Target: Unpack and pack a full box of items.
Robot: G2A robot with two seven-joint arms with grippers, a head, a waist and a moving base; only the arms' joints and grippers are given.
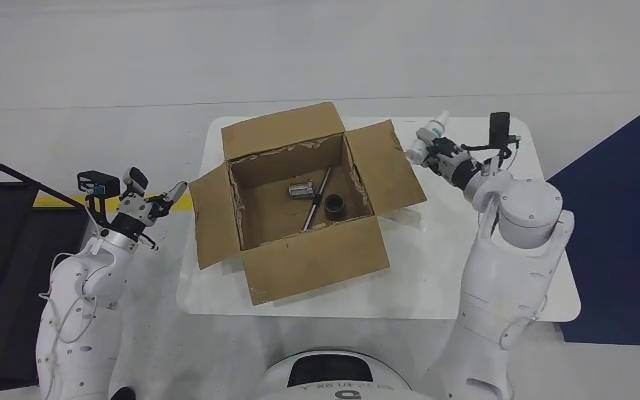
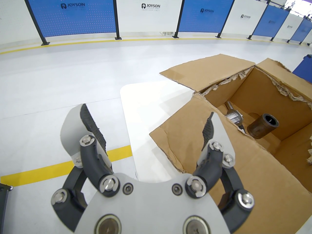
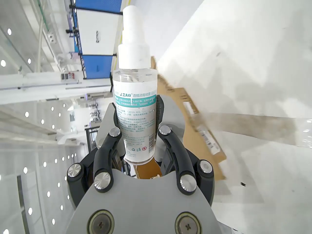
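Right of the box [image 1: 285, 130], right jaws pinch a spray bottle [image 3: 135, 113]; left jaws gape wide.

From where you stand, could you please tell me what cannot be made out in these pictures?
- The silver part in the box: too small in the top view; the box's near wall half hides it in the left wrist view.
- Fill level of the spray bottle: the label and the right pincer cover it in the right wrist view.

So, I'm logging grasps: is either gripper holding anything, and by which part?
The right gripper holds the clear spray bottle by the lower half of its body. The left gripper is open, holding nothing.
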